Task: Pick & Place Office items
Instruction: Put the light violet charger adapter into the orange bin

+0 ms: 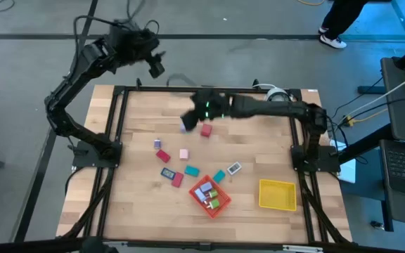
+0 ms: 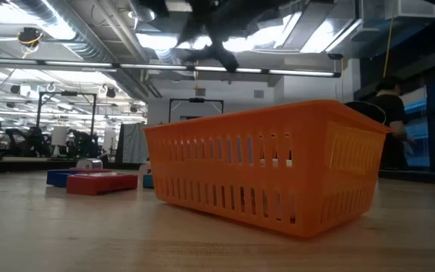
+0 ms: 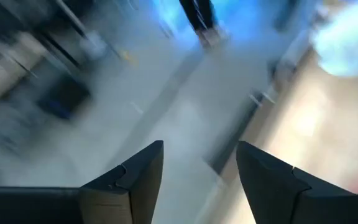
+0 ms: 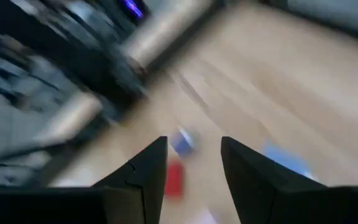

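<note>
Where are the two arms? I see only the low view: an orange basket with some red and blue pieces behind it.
Observer: From above, the right gripper is over the table's far middle, beside a red piece.
Operator: And the left one?
Observer: The left gripper is raised beyond the table's far edge, fingers open, holding nothing.
Operator: Anything in the orange basket?
Observer: Yes, several small coloured pieces. A yellow tray sits beside it, toward the right arm's side.

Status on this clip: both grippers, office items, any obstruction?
Left gripper off-table, fingers apart, empty. Right gripper above table's far middle; grip unclear. Office items loose on wood; some in orange basket. Nothing blocking.
</note>
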`<state>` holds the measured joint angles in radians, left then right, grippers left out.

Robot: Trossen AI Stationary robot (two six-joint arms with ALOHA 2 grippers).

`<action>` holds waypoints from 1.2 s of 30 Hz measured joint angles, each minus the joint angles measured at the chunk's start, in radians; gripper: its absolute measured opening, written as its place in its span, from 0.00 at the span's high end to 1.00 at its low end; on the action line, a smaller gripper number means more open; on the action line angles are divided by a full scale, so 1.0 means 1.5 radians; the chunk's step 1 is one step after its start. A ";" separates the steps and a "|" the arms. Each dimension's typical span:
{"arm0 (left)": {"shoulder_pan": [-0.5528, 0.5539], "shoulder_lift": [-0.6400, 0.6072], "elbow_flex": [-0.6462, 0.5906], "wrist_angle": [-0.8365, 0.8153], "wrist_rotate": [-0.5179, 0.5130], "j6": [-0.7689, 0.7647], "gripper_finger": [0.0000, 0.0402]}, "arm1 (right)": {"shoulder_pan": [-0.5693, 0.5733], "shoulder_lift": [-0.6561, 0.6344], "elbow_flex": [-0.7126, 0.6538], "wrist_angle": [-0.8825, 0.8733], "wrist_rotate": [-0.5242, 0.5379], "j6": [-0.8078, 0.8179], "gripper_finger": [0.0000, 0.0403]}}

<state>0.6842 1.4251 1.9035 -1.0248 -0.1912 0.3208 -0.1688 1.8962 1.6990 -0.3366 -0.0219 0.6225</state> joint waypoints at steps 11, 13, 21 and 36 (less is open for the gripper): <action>-0.104 0.048 -0.054 -0.203 0.070 -0.110 0.47 | -0.097 -0.007 0.284 -0.205 -0.083 -0.235 0.55; -0.159 0.052 -0.110 -0.194 0.067 -0.097 0.44 | -0.104 -0.007 0.343 -0.255 -0.065 -0.282 0.53; -0.328 0.107 -0.343 -0.023 -0.088 -0.062 0.39 | -0.116 -0.042 0.423 -0.359 -0.063 -0.336 0.48; -0.234 0.313 -0.265 0.058 -0.003 -0.096 0.30 | -0.102 -0.074 0.424 -0.369 -0.066 -0.333 0.48</action>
<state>0.3329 1.8944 1.5055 -0.9372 -0.1957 0.1775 -0.3213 1.7859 2.3348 -0.8899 -0.1201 0.1227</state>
